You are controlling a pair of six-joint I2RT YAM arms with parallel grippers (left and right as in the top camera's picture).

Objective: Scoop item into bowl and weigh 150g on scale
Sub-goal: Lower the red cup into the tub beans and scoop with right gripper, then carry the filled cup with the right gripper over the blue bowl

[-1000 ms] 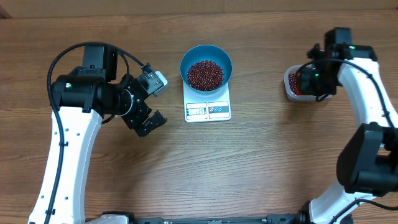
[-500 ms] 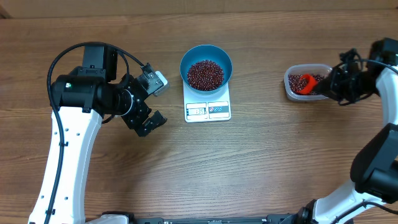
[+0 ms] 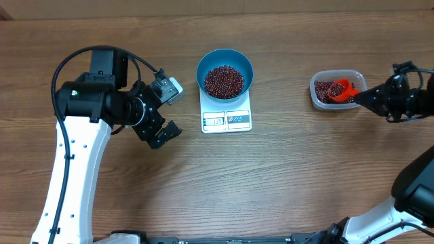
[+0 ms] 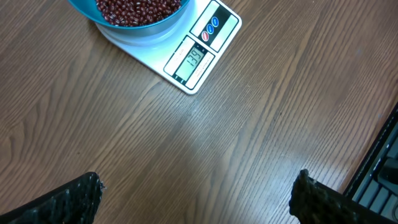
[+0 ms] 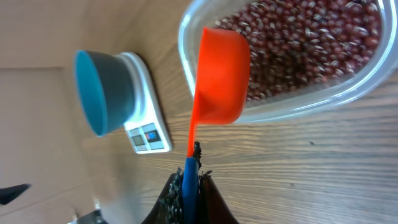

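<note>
The right jaws are clamped shut on the very tip of the red scoop's (image 5: 217, 74) thin handle. The cup of the scoop lies on its side in the clear tub (image 5: 298, 102), against the beans (image 5: 305, 43) inside. I cannot tell whether the cup holds anything.

That grip at the handle's end is the main risk. A loaded cup could twist in the jaws and spill on the way, and the scale (image 3: 227, 120) stands well apart from the tub, so the carry is long. Dragging the cup against the rim could also tip or slide the light tub.

The blue bowl (image 3: 201, 68) sits on the scale with a good heap of beans (image 3: 224, 80) already in it. A full scoop may therefore overshoot the target, so small pours look wiser. I cannot trust my reading of the display's (image 4: 194, 59) digits.

The left jaws hang wide open and empty just left of the scale. A stray move there could nudge it and spoil the reading.

The bench (image 3: 271, 176) is brown wood-grain, flat and smooth, so spilled beans would roll. Beyond its far edge only a pale strip shows.
</note>
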